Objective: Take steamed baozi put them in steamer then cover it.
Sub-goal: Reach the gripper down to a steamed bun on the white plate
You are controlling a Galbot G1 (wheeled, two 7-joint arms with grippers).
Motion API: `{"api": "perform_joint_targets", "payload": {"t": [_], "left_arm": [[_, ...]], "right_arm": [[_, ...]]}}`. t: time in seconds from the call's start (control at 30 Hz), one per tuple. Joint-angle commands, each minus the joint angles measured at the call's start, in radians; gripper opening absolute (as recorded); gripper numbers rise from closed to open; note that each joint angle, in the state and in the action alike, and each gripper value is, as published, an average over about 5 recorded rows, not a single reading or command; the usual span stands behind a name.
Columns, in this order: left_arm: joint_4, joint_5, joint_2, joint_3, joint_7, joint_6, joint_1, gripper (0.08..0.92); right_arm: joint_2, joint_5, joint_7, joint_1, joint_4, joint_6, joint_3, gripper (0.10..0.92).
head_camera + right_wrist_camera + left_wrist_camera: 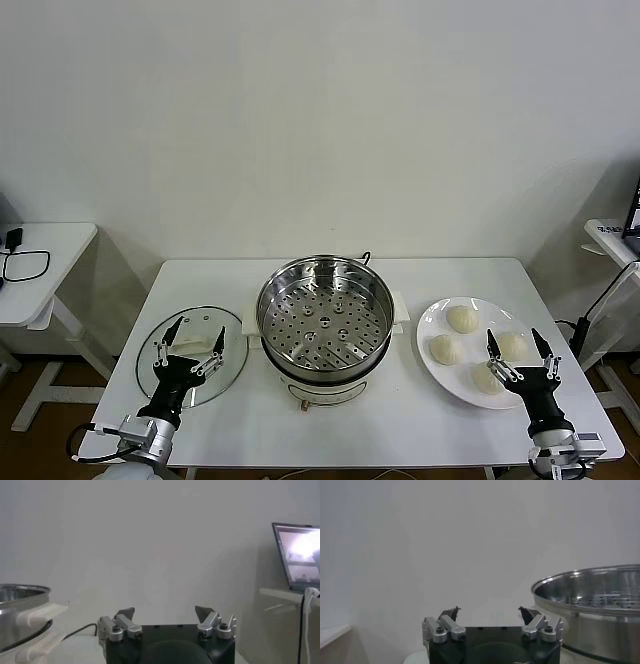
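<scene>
Left gripper (194, 335) over glass lid (150, 372), right gripper (518, 345) over 4 baozi (462, 319); fingers spread, empty.

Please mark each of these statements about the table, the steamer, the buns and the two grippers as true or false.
1. The shiny round stainless-steel steamer already holds one bun. False: its perforated tray is bare.
2. Four cream-white round steamed baozi lie on the flat white plate. True.
3. The round glass lid covers the steamer. False: it lies flat on the white table, on the steamer's left.
4. The left gripper is open, over the lid. True.
5. The right gripper is shut on a bun. False: it is open and empty, over the near edge of the plate.
</scene>
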Motion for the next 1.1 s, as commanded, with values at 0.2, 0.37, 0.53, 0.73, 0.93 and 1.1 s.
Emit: {"api": "perform_joint_targets", "payload": {"t": [0.2,0.37,0.53,0.73,0.93,1.1], "left_arm": [[0.003,0.001,-0.002,-0.004,0.0,-0.004,-0.003,0.823],[-0.001,0.001,-0.002,0.002,0.004,-0.013,0.004,0.823],[-0.003,0.001,-0.003,0.007,0.005,-0.02,0.01,0.823],[-0.013,0.002,-0.012,0.015,0.003,-0.027,0.016,0.823],[-0.032,0.019,-0.027,0.034,-0.007,-0.031,0.024,0.823],[-0.032,0.034,-0.04,0.05,-0.016,-0.035,0.025,0.823]], "right_arm": [[-0.152,-0.212,0.002,0.131,-0.102,-0.062,-0.006,0.823],[-0.341,-0.438,-0.029,0.227,-0.159,-0.141,-0.045,0.823],[-0.564,-0.558,-0.182,0.334,-0.219,-0.232,-0.141,0.823],[-0.73,-0.638,-0.465,0.55,-0.358,-0.222,-0.353,0.823],[-0.799,-0.639,-0.75,0.871,-0.496,-0.169,-0.629,0.823],[-0.757,-0.65,-0.945,1.212,-0.635,-0.148,-0.926,0.823]]}}
